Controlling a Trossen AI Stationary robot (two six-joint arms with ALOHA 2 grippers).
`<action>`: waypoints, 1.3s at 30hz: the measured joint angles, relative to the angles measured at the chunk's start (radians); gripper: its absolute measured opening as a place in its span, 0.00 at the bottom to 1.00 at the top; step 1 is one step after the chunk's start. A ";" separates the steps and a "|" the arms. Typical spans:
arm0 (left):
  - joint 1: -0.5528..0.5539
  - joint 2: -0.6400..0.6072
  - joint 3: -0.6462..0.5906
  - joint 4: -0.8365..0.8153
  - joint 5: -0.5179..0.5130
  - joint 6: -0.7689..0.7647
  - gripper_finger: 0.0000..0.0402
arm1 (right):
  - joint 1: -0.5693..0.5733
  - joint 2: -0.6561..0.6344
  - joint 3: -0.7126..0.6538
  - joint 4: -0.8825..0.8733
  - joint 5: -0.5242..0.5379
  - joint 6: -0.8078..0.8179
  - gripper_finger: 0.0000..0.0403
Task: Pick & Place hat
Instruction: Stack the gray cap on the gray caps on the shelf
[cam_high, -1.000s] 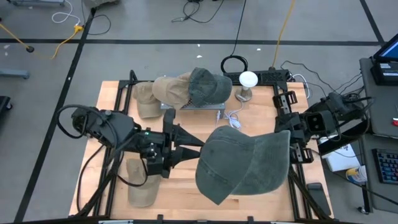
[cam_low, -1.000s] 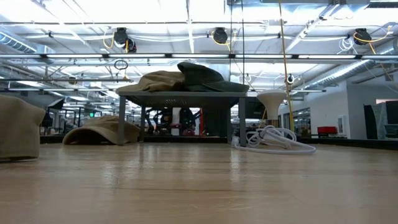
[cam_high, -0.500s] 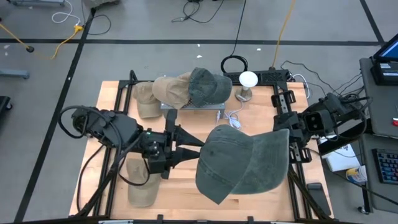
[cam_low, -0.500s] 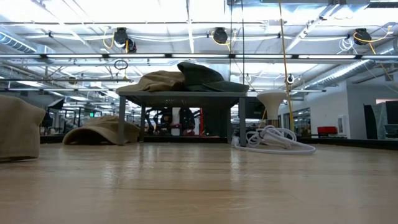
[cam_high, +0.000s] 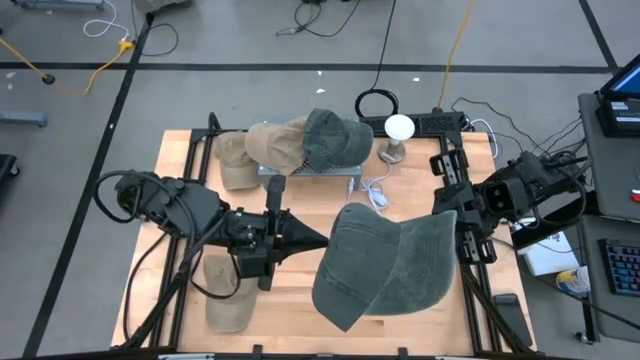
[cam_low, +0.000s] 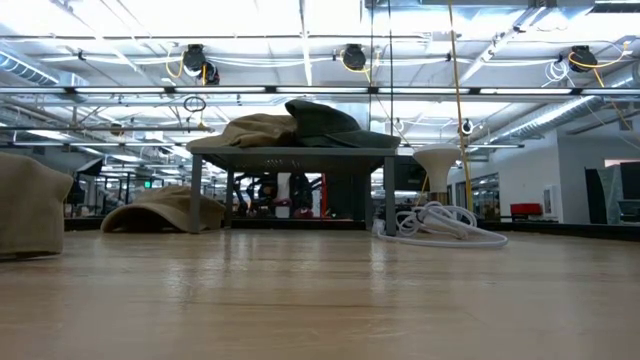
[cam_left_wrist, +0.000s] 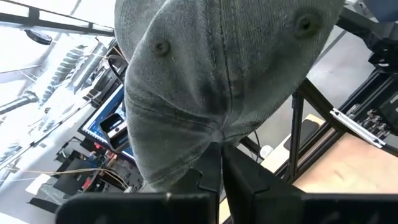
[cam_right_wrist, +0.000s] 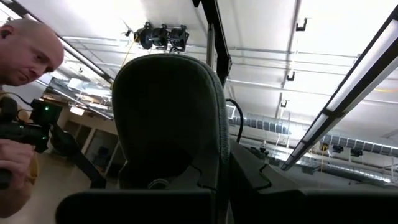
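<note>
My left claw (cam_high: 318, 238) had just snapped shut on the edge of the large grey-green washed-cotton cap (cam_high: 385, 265); a moment earlier its jaws stood half open just short of that edge, and now they were pinched tight on the fabric where the crown's seams met. In my left wrist view the cap's crown (cam_left_wrist: 224, 81) filled the frame, with my two dark fingers (cam_left_wrist: 217, 174) pressed together under it.

On the cap's far side, my right claw (cam_high: 452, 222) was also closed on it, gripping near the brim end, as it had been throughout. It had drawn a little closer to the cap than before, and the cap had shifted slightly toward my left claw. So the cap hung between both my claws, held up off the pale wooden counter (cam_high: 290, 300), and it did not appear in the low view at all.

I judged that the handover was now at its middle: both claws had the cap, and the left one could let go next, leaving my right to carry it.

Beyond the cap, toward the back of the counter, a small grey metal stand (cam_high: 310, 170) carried a tan cap (cam_high: 272, 142) and a dark green cap (cam_high: 330, 135). Another tan cap (cam_high: 235, 160) lay beside the stand.
</note>
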 joint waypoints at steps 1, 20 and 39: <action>0.000 0.000 0.000 -0.001 0.000 0.000 0.03 | 0.000 0.000 0.000 0.000 0.000 0.006 0.01; 0.014 0.000 0.000 -0.110 -0.105 -0.108 0.28 | 0.000 -0.047 0.000 0.072 0.003 -0.020 0.01; 0.051 0.007 -0.006 0.081 -0.079 -0.008 0.39 | 0.000 -0.021 0.001 0.078 0.036 -0.042 0.01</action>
